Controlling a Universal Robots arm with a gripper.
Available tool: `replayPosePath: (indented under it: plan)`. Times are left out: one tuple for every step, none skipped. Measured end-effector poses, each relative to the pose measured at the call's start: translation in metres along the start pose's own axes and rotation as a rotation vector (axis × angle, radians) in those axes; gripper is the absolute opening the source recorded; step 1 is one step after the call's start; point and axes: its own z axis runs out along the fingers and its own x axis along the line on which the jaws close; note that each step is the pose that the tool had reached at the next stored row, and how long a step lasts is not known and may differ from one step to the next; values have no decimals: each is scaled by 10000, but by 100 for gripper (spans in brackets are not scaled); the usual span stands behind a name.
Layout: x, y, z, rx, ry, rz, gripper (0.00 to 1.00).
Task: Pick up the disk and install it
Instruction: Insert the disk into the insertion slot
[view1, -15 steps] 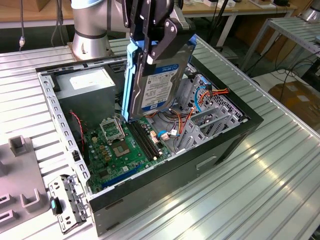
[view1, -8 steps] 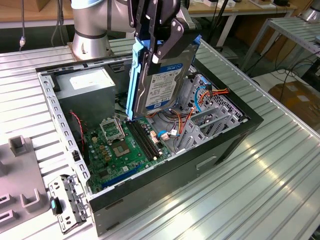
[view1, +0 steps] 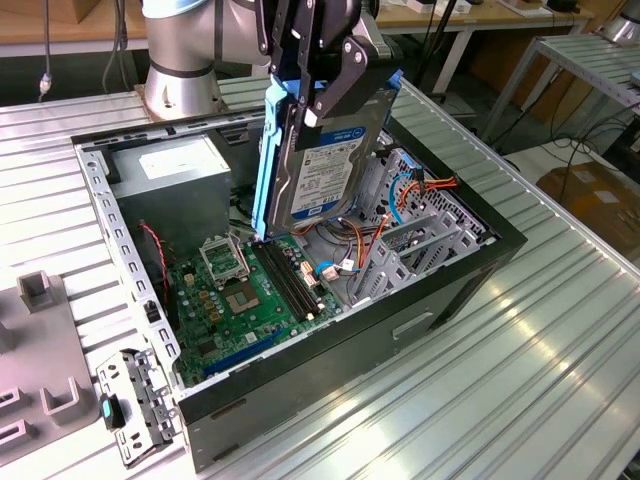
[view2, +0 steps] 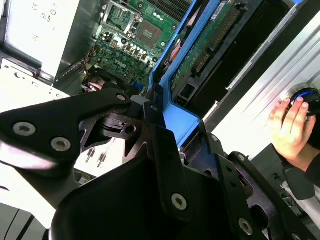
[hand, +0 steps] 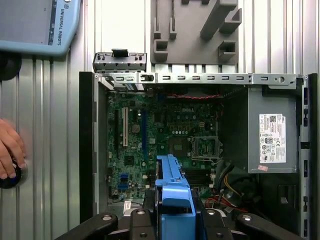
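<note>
1. Above the open computer case (view1: 430, 300), upper centre of the exterior view, the tool (view1: 318, 95) clamps the disk (view1: 335, 165) nearly upright.
2. Carrying step; seating likely calls for aligning it with the metal cage (view1: 425, 235).

The disk (view1: 332, 170) is partly covered by the fingers (view1: 350, 68); a hand (hand: 8, 150) is cut off by the first wrist view's edge.

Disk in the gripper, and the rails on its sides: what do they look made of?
The disk, held nearly upright by the gripper above the open computer case, looks like bare silver metal with a dull sheen, under a white-and-blue paper-like label. Its rails look like moulded blue plastic: even colour, soft matte gloss.
</note>
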Motion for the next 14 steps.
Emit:
replayPosePath:
  plan:
    - [5,0,0,0,0,-1,37]
    - [19,0,2,1,-1,-1,37]
    - [28,0,3,1,-1,0,37]
    - [42,0,3,0,-1,0,37]
    - [56,0,4,1,-1,0,37]
    - [69,0,4,1,-2,0,37]
    - [80,0,4,1,-3,0,37]
    - [89,-1,4,0,-2,0,37]
    - [97,0,4,1,-4,1,37]
    - [97,0,4,0,-4,2,37]
    - [97,0,4,0,-4,1,37]
    - [98,-1,4,0,-3,0,37]
    - [99,-1,4,0,-3,0,37]
    - [100,0,4,0,-3,1,37]
